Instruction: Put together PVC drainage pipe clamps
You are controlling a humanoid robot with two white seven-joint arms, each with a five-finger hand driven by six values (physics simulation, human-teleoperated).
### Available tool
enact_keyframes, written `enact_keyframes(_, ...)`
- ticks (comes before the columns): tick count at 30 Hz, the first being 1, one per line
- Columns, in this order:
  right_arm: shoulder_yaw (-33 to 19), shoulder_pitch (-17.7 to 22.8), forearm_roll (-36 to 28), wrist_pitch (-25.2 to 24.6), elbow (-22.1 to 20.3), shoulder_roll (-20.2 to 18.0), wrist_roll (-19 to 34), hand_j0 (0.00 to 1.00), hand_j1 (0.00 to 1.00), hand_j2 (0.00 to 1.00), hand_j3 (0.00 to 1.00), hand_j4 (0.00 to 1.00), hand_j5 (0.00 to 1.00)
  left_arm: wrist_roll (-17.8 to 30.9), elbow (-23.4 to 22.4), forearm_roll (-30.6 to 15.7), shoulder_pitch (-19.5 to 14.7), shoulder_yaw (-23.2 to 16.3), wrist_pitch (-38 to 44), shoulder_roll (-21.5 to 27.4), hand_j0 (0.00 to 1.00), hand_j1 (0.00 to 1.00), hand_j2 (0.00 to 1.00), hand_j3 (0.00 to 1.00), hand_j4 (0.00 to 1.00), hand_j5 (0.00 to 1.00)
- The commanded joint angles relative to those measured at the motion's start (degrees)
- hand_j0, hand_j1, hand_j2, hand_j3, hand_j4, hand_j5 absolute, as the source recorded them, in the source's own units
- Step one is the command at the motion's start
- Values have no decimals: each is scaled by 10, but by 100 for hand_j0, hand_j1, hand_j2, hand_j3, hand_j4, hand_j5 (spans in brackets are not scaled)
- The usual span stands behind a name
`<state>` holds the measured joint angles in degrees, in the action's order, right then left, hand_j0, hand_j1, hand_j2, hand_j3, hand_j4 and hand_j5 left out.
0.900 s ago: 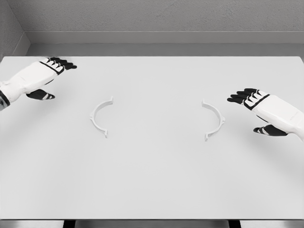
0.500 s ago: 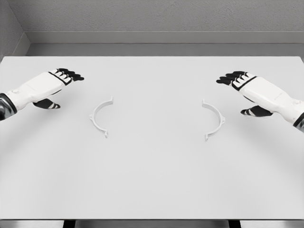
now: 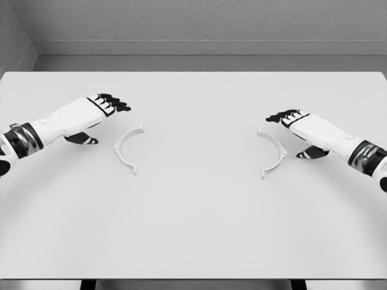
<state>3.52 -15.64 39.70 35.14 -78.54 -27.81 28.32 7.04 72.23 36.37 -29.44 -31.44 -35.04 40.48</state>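
Note:
Two white half-ring pipe clamp halves lie flat on the white table (image 3: 193, 217). The left clamp half (image 3: 124, 149) curves with its opening toward the right; the right clamp half (image 3: 273, 152) opens toward the left. My left hand (image 3: 104, 113) hovers just up and left of the left half, fingers extended, holding nothing. Just to the right of the right half's upper end is my right hand (image 3: 291, 125), fingers also stretched out and empty. Neither hand touches a clamp half.
A grey wall (image 3: 193, 24) runs behind the table's far edge. The table's front edge (image 3: 193, 279) lies near the bottom of the picture.
Both hands have moved inward toward the clamp halves: the left one to the right and slightly down, the right one to the left. The clamp halves have not moved.

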Motion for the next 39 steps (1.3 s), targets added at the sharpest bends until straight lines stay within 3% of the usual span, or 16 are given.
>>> enact_keyframes(1,0,0,-3,-1,8,1,-1,100,100,100,100,100,100,0,0,-1,0,-3,0,-5,100,100,100,100,100,100)
enact_keyframes(39,39,-27,-3,-1,1,26,5,100,100,100,100,100,100,37,-6,2,-4,-24,0,-59,100,100,100,100,100,100)
